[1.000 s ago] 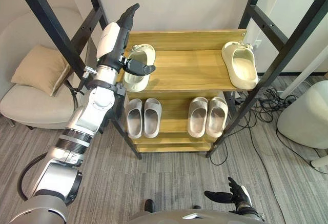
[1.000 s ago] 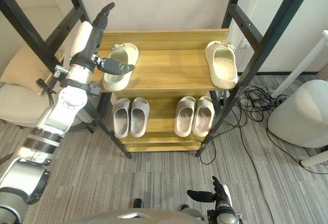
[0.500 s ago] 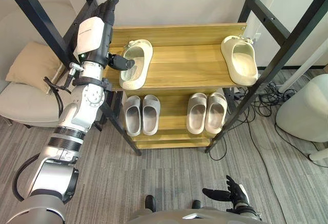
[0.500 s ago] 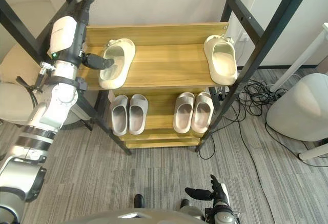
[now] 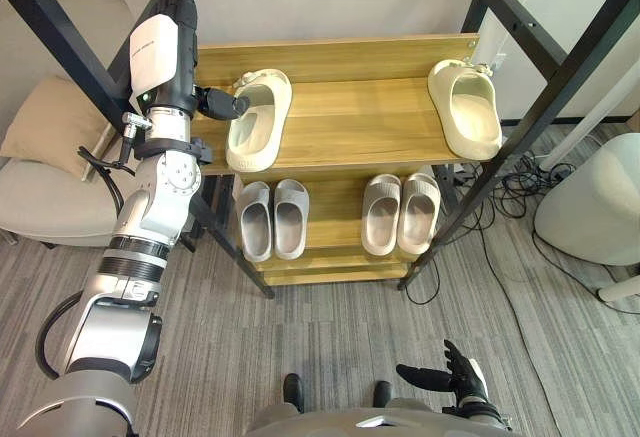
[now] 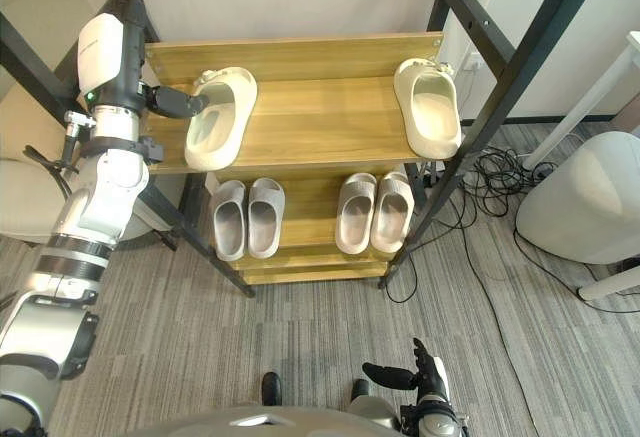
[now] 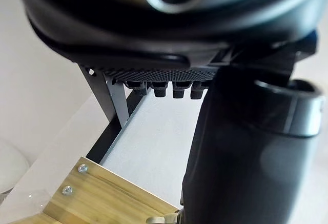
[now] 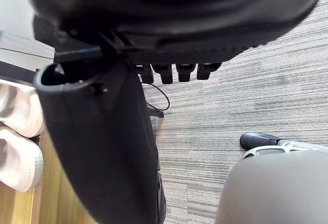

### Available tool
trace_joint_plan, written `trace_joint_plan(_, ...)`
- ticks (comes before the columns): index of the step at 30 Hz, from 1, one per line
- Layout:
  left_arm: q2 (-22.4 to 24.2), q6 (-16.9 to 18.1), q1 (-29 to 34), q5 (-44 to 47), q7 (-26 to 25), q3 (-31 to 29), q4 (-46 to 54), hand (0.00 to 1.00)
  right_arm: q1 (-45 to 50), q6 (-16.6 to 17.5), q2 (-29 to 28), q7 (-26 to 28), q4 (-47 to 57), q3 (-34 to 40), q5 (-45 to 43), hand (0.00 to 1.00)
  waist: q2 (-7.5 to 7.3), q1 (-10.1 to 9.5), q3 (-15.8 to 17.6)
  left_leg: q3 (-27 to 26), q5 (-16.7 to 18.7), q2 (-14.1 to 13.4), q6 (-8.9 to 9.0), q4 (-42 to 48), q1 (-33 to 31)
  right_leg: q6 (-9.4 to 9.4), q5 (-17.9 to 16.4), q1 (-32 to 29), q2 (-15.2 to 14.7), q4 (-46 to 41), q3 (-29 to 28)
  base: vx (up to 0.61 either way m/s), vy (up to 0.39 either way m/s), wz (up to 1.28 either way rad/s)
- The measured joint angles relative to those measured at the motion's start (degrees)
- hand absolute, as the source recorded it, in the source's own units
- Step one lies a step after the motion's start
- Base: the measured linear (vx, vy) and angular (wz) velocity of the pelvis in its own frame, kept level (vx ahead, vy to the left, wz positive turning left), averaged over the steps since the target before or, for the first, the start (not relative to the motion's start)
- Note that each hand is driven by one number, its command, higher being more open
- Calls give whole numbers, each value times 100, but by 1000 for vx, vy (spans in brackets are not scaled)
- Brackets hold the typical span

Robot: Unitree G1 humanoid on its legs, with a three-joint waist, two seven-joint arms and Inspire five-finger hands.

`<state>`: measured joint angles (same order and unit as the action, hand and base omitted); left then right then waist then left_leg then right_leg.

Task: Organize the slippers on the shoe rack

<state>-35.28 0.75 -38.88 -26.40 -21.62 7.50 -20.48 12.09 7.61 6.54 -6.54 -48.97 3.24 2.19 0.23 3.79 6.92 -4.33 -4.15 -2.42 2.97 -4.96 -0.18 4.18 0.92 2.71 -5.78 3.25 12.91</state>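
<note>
A wooden shoe rack (image 5: 350,142) stands in front of me. On its top shelf, one cream slipper (image 5: 258,120) lies at the left end and another cream slipper (image 5: 465,107) at the right end, both with toes pointing away. Two pairs of grey slippers (image 5: 272,219) (image 5: 400,214) stand side by side on the lower shelf. My left hand (image 5: 165,52) is raised at the top shelf's left end, open with its fingers straight up. Its thumb (image 5: 222,103) reaches the left slipper's near side rim. My right hand (image 5: 450,377) hangs low, open and holding nothing.
Black slanted frame bars (image 5: 60,47) (image 5: 560,77) flank the rack on both sides. A beige armchair with a cushion (image 5: 50,137) sits to the left. A white rounded seat (image 5: 590,207) and loose cables (image 5: 520,182) lie on the carpet to the right.
My left hand has drawn back leftward off the left cream slipper, so its thumb now sits at the rim instead of over the opening. The camera has shifted a little.
</note>
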Motion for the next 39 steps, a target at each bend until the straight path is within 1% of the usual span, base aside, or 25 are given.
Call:
trace_joint_plan(6, 89, -5, -55, 119, -48, -2, -242, 100, 1, 1, -11, -22, 70, 3, 1, 100, -1, 19, 49, -66, 0, 0, 0, 0, -32, 1, 31, -63, -2, 10, -61, -10, 8, -6)
trace_joint_plan(7, 100, -7, -55, 128, -48, -1, -281, 0, 4, 6, -15, -32, 95, 3, 0, 100, -3, 28, 70, -85, 0, -1, 0, 0, -41, -1, 41, -82, -2, 13, -77, -30, 15, -8)
trace_joint_plan(14, 132, -6, -98, 217, -61, 0, -421, 0, 12, 6, -17, -46, 97, 13, 0, 100, -3, 35, 80, -172, 0, -1, 0, 0, -99, 1, 85, -187, -7, 13, -181, -24, 14, -8)
trace_joint_plan(19, 148, -8, -272, 227, -60, 6, -696, 0, 10, 11, -17, -108, 150, 13, 0, 100, 7, 38, 166, -284, 0, -11, -1, 0, -117, -3, 131, -265, -4, 16, -289, -28, 11, -11)
trace_joint_plan(23, 153, -7, -273, 347, -59, 7, -699, 0, 10, 11, -32, -124, 161, 16, 0, 100, 9, 120, 175, -316, 1, -9, -2, 0, -121, -6, 142, -290, -3, 22, -339, -6, 7, -6)
trace_joint_plan(26, 165, -4, -274, 349, -59, 7, -698, 0, 10, 11, -34, -125, 166, 18, 0, 100, 16, 133, 178, -316, 1, -10, -2, 0, -112, -12, 147, -283, -1, 25, -346, 0, 0, 0)
trace_joint_plan(30, 171, -3, -290, 470, -60, 7, -699, 0, 14, 11, -25, -125, 185, 31, 0, 100, 40, 124, 192, -310, 0, -6, -3, 0, -88, -17, 152, -257, -6, 24, -341, 0, 0, 0)
trace_joint_plan(39, 430, -2, -282, 605, -52, 12, -697, 0, 22, 10, 10, -125, 205, 30, 0, 100, 120, 129, 239, -280, -6, -1, -12, 0, -42, -20, 167, -199, -10, 23, -320, 0, 0, 0)
